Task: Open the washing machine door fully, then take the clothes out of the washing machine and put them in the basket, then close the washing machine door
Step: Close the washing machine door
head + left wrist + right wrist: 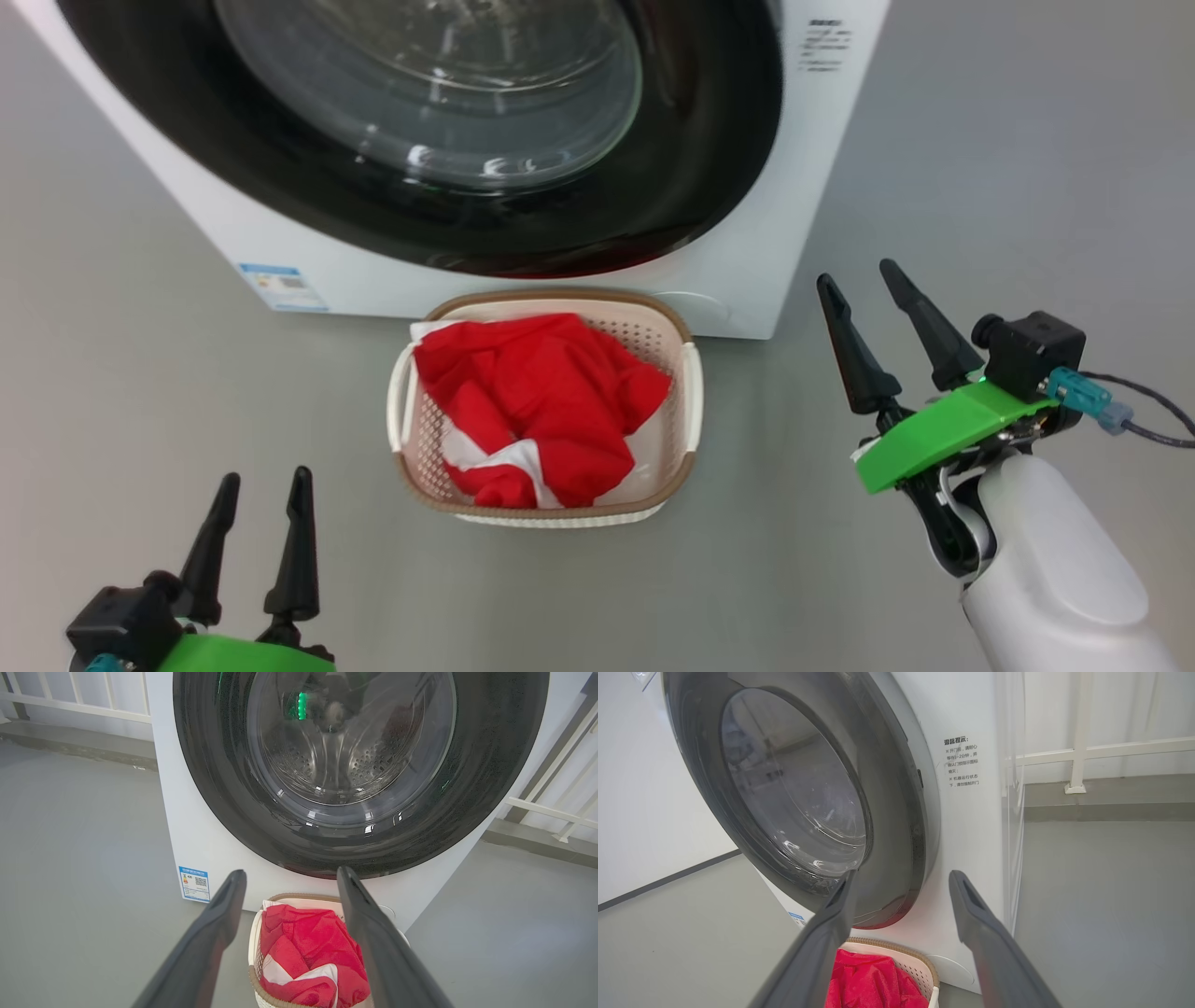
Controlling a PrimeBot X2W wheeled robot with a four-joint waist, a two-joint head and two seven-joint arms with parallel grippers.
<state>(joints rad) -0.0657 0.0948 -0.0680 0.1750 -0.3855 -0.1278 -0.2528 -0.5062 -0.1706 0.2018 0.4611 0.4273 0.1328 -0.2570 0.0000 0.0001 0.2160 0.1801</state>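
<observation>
Two hands are seen in the head view, each with its fingers spread apart and nothing held between them. The left hand (264, 476) is held at the lower left above the grey floor (140, 392). The right hand (856, 273) is held higher at the right, near the lower right corner of the washing machine (747, 271). The door (709, 140) is seen lying against the front of the machine, its black rim around clear glass; whether it is latched cannot be told. The steel drum (364, 765) is seen through the glass. The basket (560, 297) is set on the floor just in front of the machine, below the door. The red clothes (541, 401) with white trim are piled inside it. A blue label (283, 287) is stuck at the machine's lower left.
</observation>
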